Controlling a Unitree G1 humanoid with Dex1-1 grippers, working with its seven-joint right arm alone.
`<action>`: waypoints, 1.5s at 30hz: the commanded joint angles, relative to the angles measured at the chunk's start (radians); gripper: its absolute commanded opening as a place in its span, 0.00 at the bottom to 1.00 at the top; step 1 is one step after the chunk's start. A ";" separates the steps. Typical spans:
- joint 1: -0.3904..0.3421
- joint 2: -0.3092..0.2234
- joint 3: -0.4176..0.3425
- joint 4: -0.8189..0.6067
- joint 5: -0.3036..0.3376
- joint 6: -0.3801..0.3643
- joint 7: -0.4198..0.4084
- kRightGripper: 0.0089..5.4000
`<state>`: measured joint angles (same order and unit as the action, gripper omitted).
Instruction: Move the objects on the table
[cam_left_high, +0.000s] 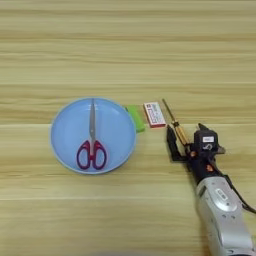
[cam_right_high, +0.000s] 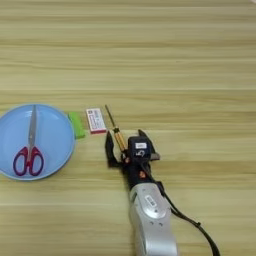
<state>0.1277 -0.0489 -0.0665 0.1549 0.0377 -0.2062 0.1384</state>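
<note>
Wooden table (cam_left_high: 128, 45) fills our left eye view. Our scissors (cam_left_high: 91, 145) already lie in the blue plate (cam_left_high: 62, 125), so that part looks done. The green block (cam_left_high: 135, 118) rests at the plate's right rim, touching it or nearly so. Just beside it lies the red-and-white box (cam_left_high: 154, 114). Next comes the screwdriver (cam_left_high: 174, 123), flat on the wood and slanting down to the right. Our right gripper (cam_left_high: 186, 136) sits over its orange handle, one black finger on each side. The fingers look open, and we think they are not squeezing yet, though it is hard to be sure.

In our right eye view the screwdriver (cam_right_high: 114, 129) again lies between the two fingers of the gripper (cam_right_high: 125, 141). So three things seem left to move: screwdriver, box (cam_right_high: 95, 120) and block (cam_right_high: 76, 124). The box lies close to the screwdriver's tip and could get bumped. The plate (cam_right_high: 60, 131) is well to the left.
</note>
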 joint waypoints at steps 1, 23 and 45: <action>-0.025 -0.013 0.005 -0.027 0.001 0.001 0.001 0.71; -0.012 -0.021 0.014 -0.039 0.001 0.001 -0.002 0.22; -0.011 -0.032 0.011 -0.051 -0.007 0.022 -0.010 0.08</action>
<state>0.1329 -0.0653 -0.0501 0.1413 0.0348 -0.1993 0.1376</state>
